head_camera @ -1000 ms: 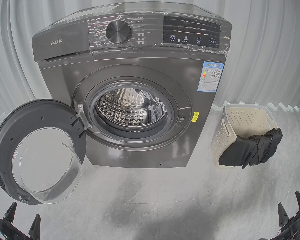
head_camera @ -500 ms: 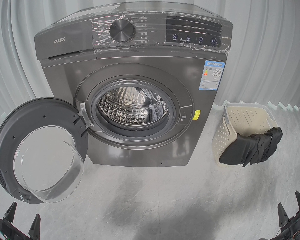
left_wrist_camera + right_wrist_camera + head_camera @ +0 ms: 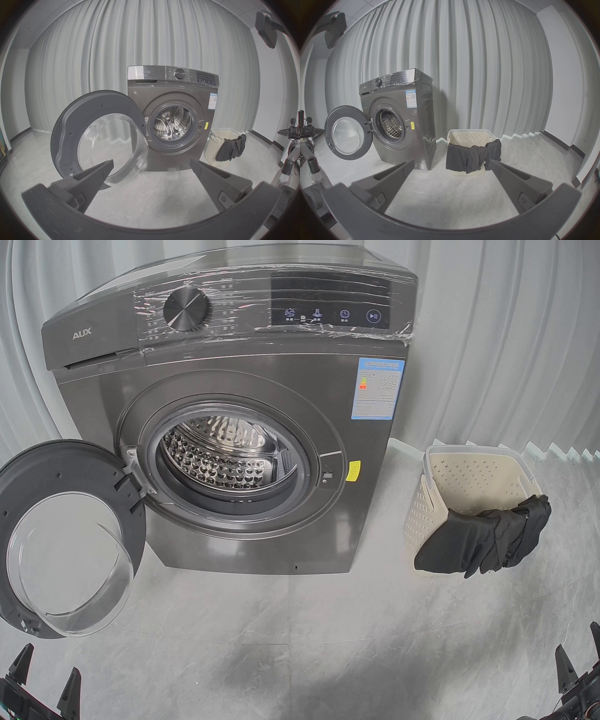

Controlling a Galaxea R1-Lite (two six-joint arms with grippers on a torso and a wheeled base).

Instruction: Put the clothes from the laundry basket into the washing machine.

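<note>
Gaping apart, left end effector [image 3: 151,162] and right end effector [image 3: 452,162] moved level along with the camera as it shifted rightward.

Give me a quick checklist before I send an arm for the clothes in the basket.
1. The door is swung clear of the opening: ok.
2. The drum is free of obstructions: ok.
3. The clothes are graspable, draped over the front rim of the basket: ok.
4. The left tool is open and empty: ok.
5. The right tool is open and empty: ok.
6. More clothes lower in the basket: cannot tell, the bottom is hidden behind the draped ones.
</note>
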